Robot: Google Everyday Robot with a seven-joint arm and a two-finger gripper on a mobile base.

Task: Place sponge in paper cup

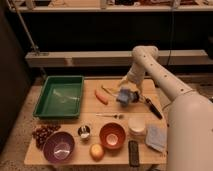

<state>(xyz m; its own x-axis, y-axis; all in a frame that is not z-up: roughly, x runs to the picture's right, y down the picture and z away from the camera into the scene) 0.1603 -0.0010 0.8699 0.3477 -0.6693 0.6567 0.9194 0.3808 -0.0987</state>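
End effector open, empty, hovering over mid counter; sponge lies down-right of it in the picture.
We see the sponge flat near the counter's front right corner, just beside the paper cup, on its right. We judge its long axis runs roughly front-to-back.
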